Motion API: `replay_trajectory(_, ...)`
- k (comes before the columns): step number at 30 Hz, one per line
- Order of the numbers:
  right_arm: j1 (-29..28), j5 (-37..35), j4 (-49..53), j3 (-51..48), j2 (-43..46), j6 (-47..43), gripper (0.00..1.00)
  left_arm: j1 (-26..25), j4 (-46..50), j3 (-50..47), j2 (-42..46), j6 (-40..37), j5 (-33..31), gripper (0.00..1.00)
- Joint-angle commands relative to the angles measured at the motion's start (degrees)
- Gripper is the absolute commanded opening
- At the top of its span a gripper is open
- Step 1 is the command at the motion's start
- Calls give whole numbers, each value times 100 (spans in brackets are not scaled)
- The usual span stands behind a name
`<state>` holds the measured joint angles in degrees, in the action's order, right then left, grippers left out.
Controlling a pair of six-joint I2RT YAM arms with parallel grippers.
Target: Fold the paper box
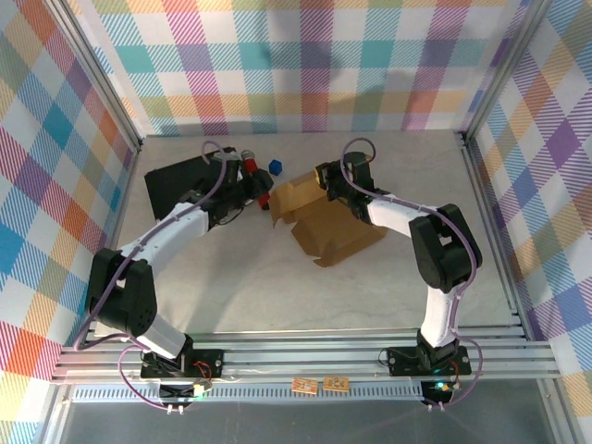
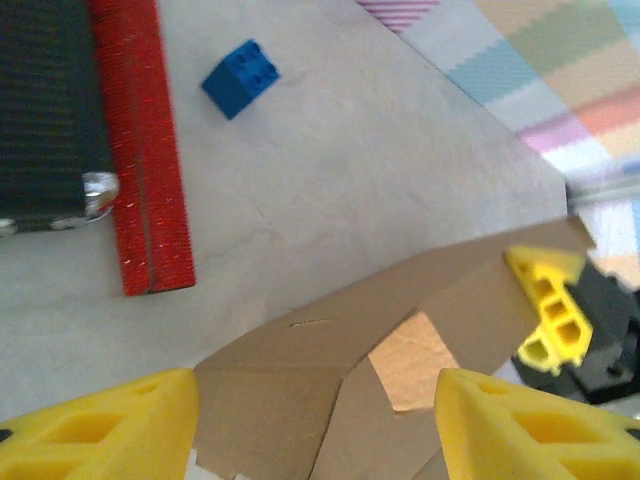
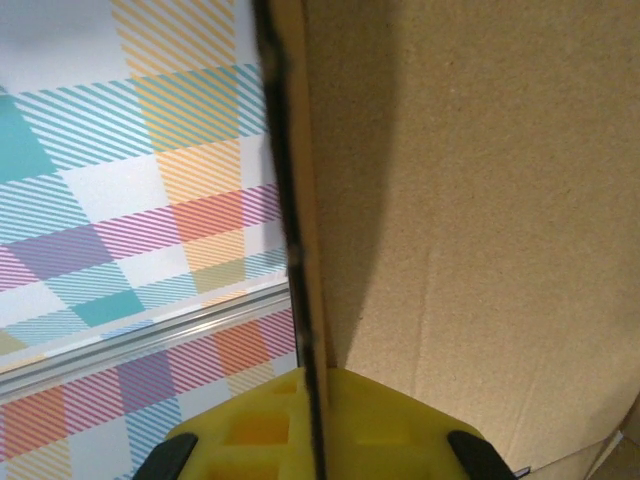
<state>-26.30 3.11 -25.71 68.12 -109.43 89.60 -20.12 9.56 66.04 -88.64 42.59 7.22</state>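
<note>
The paper box (image 1: 324,222) is a brown cardboard sheet lying partly folded in the middle of the table, with one flap raised at its far left. My right gripper (image 3: 318,425) is shut on the thin edge of that raised flap (image 3: 480,200); the arm reaches in from the right (image 1: 326,176). My left gripper (image 2: 315,430) stands open just left of the box (image 1: 265,199). Its yellow fingers (image 2: 100,425) sit on either side of the flap's corner (image 2: 300,370) without touching it. The right gripper's yellow fingers (image 2: 548,305) pinch the flap's far end.
A black flat case (image 1: 180,180) lies at the back left, with a red ribbed strip (image 2: 140,150) along its side. A small blue brick (image 2: 240,77) sits on the table behind the box (image 1: 274,166). Plaid walls enclose the table.
</note>
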Motion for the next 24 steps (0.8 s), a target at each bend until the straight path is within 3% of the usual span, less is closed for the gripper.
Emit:
replay_trajectory(1, -37, -171, -802, -312, -61, 117, 0, 239, 542, 59, 199, 1335, 576, 65)
replay_trajectory(4, -40, -94, -963, -424, -79, 114, 0, 408, 46, -35, 35, 1275, 1049, 56)
replay_trajectory(9, -50, -15, -1233, -612, -90, 172, 0, 410, -139, 159, -541, -105, 1736, 41)
replay_trajectory(16, -50, 65, -1365, -857, -52, 119, 0, 397, -251, -96, -600, -1963, 1870, 35)
replay_trajectory(21, -33, 118, -1397, -903, -85, 93, 0, 359, -557, -383, -606, -2985, 1345, 32)
replay_trajectory(24, -33, 145, -1555, -964, -105, 38, 0, 360, -706, -448, -796, -3310, 1372, 31)
